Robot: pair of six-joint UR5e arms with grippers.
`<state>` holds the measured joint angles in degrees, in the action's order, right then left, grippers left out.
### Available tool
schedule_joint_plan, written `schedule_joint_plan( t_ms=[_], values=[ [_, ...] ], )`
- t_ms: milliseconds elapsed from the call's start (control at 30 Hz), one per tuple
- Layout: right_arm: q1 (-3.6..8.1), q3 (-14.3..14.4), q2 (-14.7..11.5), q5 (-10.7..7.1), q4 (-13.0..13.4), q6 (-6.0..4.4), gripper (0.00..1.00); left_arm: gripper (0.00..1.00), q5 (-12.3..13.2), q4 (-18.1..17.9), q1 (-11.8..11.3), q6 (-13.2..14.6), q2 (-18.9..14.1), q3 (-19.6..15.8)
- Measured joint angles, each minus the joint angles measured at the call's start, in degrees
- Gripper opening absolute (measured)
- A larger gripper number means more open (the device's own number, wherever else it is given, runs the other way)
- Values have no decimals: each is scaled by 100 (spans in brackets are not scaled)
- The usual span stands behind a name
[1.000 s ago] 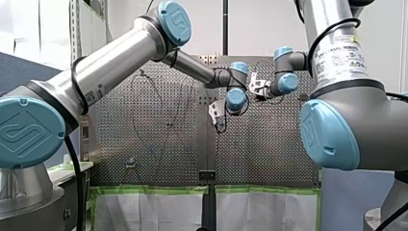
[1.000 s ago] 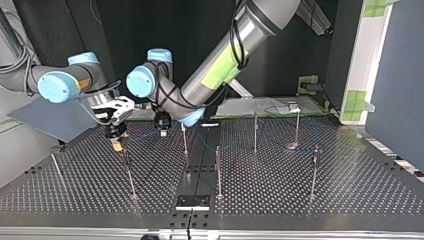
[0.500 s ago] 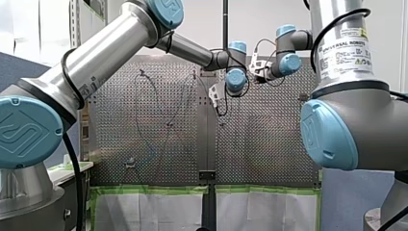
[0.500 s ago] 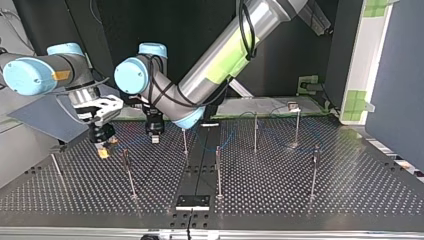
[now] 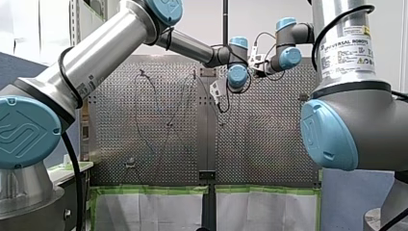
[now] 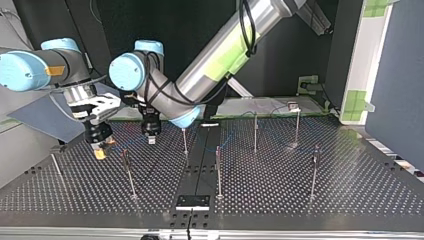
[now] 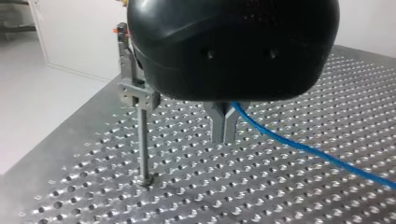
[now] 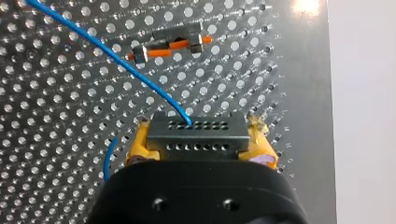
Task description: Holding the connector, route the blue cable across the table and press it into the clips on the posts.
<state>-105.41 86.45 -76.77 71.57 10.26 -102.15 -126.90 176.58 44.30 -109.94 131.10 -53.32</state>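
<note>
The connector [image 8: 197, 135] is clamped between the yellow pads of my right gripper [image 8: 201, 140], low over the table [image 8: 56, 140] near the top view's left. The blue cable [image 8: 116, 60] runs from it back to my left gripper [image 7: 223, 128]. That gripper's metal fingers are nearly together, apparently pinching the cable, though the wrist body hides the contact.

The risk is that the span pulls taut and slips through those fingers. It could also pass beside the clip [image 7: 137, 93] on the nearest post [image 7: 142, 135]. Compared with a second ago, both grippers are further toward the top view's left.
</note>
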Motion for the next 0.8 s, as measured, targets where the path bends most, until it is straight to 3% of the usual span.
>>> schedule_joint_plan(
  t_ms=[533, 800],
  values=[
    [84, -165, 0, -88, -72, -21, 0, 0, 47, -125, -137, 14, 4, 411],
    [174, -183, 11, -151, -62, -56, 0, 0, 362, -289, -293, 37, 13, 381]
  ],
)
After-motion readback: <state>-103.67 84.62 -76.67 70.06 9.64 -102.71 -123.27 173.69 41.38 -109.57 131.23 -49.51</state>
